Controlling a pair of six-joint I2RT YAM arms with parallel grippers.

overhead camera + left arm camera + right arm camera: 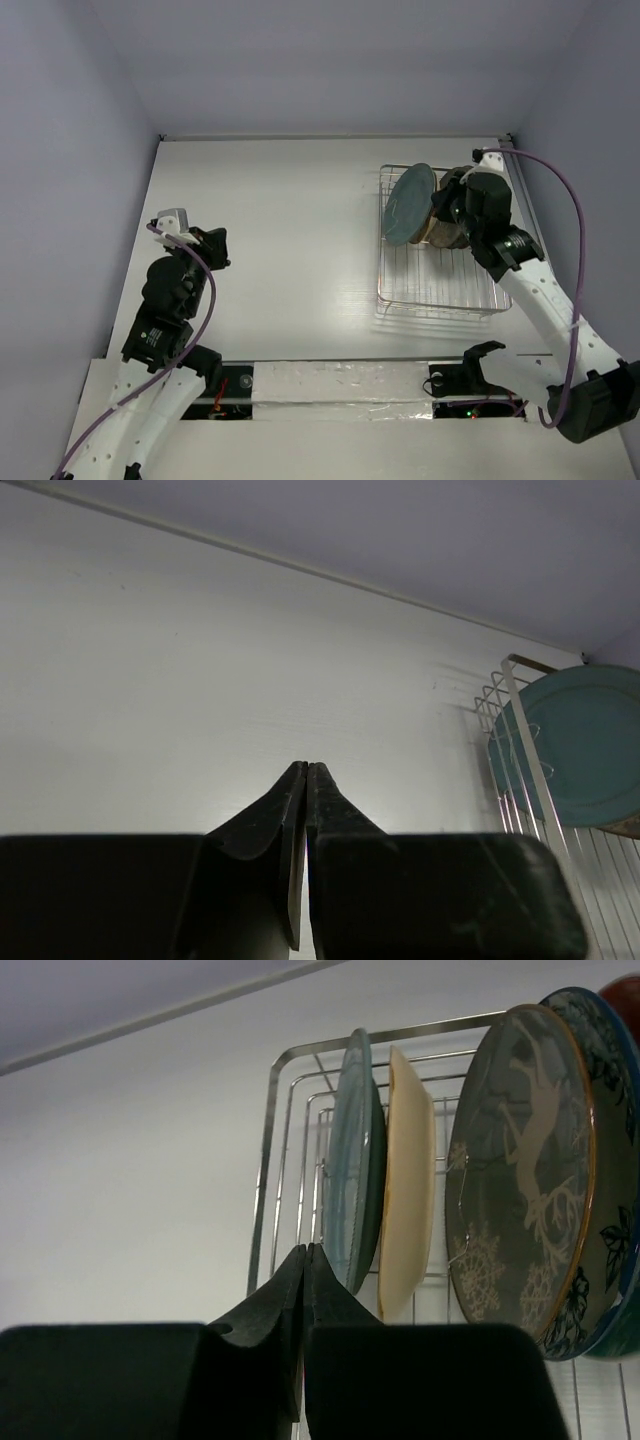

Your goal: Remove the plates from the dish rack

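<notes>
The silver wire dish rack (pixel 440 285) stands at the right of the table. Several plates stand upright in its far end. The teal plate (pixel 410 203) is the leftmost. In the right wrist view, from left to right, stand the teal plate (pixel 355 1160), a cream plate (pixel 410 1180), a grey-olive branch-patterned plate (pixel 520 1170), a blue floral plate's rim (pixel 612 1240) and a red edge (pixel 625 990). My right gripper (pixel 305 1250) is shut and empty, just by the teal plate's rim; from above it (pixel 440 212) is over the plates. My left gripper (pixel 215 245) is shut and empty, far left of the rack.
The white table (pixel 290 240) has walls at the back and both sides. In the left wrist view the shut left gripper (pixel 305 768) points at the table, with the rack's (pixel 515 730) corner and the teal plate (pixel 580 745) at the right edge.
</notes>
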